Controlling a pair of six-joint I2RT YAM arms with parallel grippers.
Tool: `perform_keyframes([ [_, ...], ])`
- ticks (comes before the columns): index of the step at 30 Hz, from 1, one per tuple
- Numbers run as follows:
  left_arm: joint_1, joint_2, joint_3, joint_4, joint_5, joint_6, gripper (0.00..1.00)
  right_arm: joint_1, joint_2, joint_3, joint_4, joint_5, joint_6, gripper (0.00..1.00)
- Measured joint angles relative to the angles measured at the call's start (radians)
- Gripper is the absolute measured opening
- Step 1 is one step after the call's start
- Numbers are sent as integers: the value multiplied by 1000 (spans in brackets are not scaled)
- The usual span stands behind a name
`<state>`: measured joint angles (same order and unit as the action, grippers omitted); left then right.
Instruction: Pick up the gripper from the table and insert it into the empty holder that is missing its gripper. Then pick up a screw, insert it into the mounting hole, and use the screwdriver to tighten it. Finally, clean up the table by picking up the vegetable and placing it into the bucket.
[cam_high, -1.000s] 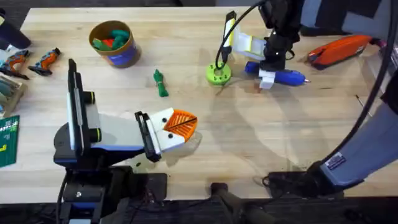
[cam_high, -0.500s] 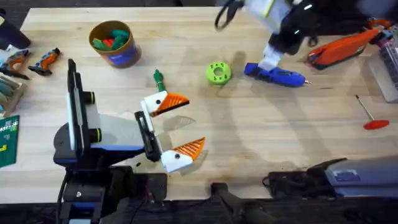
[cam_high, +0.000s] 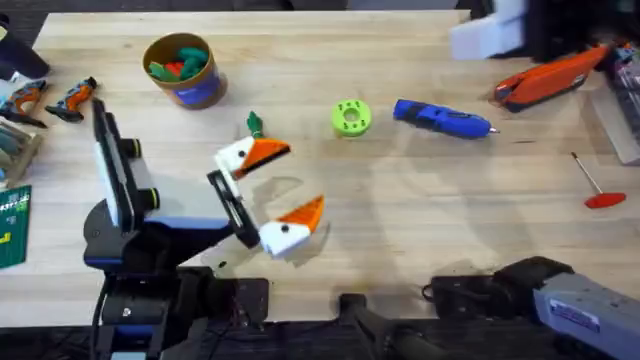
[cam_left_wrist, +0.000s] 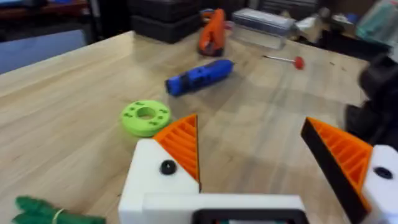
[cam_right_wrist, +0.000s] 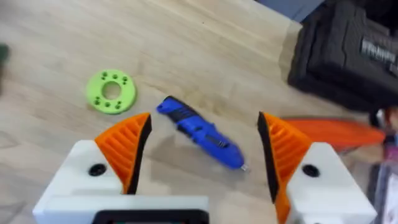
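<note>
**Resting screwdriver, two spread tools, vegetable still on the desk**

Lying on the wooden desk (cam_high: 420, 210), the blue screwdriver (cam_high: 443, 119) sits toward 2 o'clock from the desk's middle in the overhead view, its metal tip pointing toward 3 o'clock. Nothing grips it. Just beside it, toward 9 o'clock, is the lime-green disc (cam_high: 351, 117) with its ring of holes.

The left tool (cam_high: 279, 191) hangs low over the desk's middle-left, its two white fingers with orange ribbed pads spread wide apart, holding nothing. The upper fingertip points away from the dark green vegetable (cam_high: 255, 125), which lies near that tip, at 10 o'clock from it; whether they touch cannot be told. In the left wrist view the vegetable (cam_left_wrist: 53, 213) lies on the wood beside the near finger, and the disc (cam_left_wrist: 145, 116) and screwdriver (cam_left_wrist: 199, 76) lie beyond.

The right tool (cam_right_wrist: 202, 155) is raised above the far right of the desk. Its own camera shows both orange pads well apart with nothing between them, and the screwdriver (cam_right_wrist: 200, 132) and disc (cam_right_wrist: 111, 91) on the wood below. In the overhead view it is a pale blur at the top edge, at 1 o'clock.

The bucket (cam_high: 181, 69) stands at 10 o'clock, upright, with green and orange pieces inside. An orange-and-black tool (cam_high: 548, 80) lies at 2 o'clock, and a thin red-handled tool (cam_high: 596, 187) at 3 o'clock.
</note>
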<state>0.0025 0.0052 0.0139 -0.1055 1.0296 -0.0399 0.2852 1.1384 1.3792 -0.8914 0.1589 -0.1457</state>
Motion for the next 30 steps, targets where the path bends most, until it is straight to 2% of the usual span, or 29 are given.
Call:
perform_keyframes([
  [3, 0, 0, 14, -11, -118, -23, 985, 0, -75, 0, -65, 0, 73, 956],
  [7, 0, 4, 97, -111, -293, -32, 985, -5, -141, 0, -158, 1, 123, 955],
  [11, 0, 64, 235, -260, -405, -17, 985, -7, -185, -33, -156, 0, 175, 955],
  [15, 0, 176, 373, -408, -495, -12, 985, -7, -254, -152, -151, 0, 210, 955],
  [20, 0, 347, 548, -592, -580, -12, 985, -7, -311, -301, -157, 0, 243, 956],
  [24, 0, 488, 678, -702, -617, -13, 985, -7, -314, -348, -157, 0, 266, 956],
  [30, 0, 672, 772, -739, -644, -13, 985, -7, -314, -350, -155, 0, 278, 956],
])
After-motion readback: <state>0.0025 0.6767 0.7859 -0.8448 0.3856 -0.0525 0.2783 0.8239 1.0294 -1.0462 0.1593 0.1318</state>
